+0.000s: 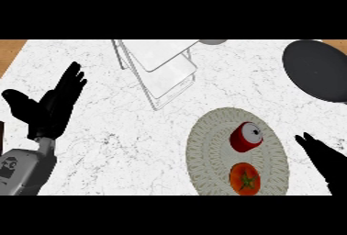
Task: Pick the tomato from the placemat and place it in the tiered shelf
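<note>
While the tomato (244, 179) is not yet picked up, it rests on the near end of the placemat (210, 151), green calyx facing up, apart from both hands.

Right hand (325, 160): enters at the view's right edge, fingers straight and unclenched, holding nothing. Their tips point up and inward, just off the placemat's right rim. From those fingertips the tomato lies inward, toward the robot's left, and somewhat closer to the robot's body. It is near but not touching.

Left hand (51, 108): shows at the far left of the counter (115, 137), fingers extended upward, empty, at rest. From its fingers the tomato is well apart, across bare marble to the right.

Finding: the right hand is plainly the nearer one. The tomato looks round, with no marked long axis, so the angle of approach should matter little to the grasp itself.

Obstruction noted: a red can (246, 137) lies on the same placemat just beyond the tomato, inward of the right fingertips and roughly level with them. In my judgement the reach should pass on the near side of it.

The tiered shelf (166, 69) stands beyond and well to the left of the right fingers, past the placemat's far rim.
</note>
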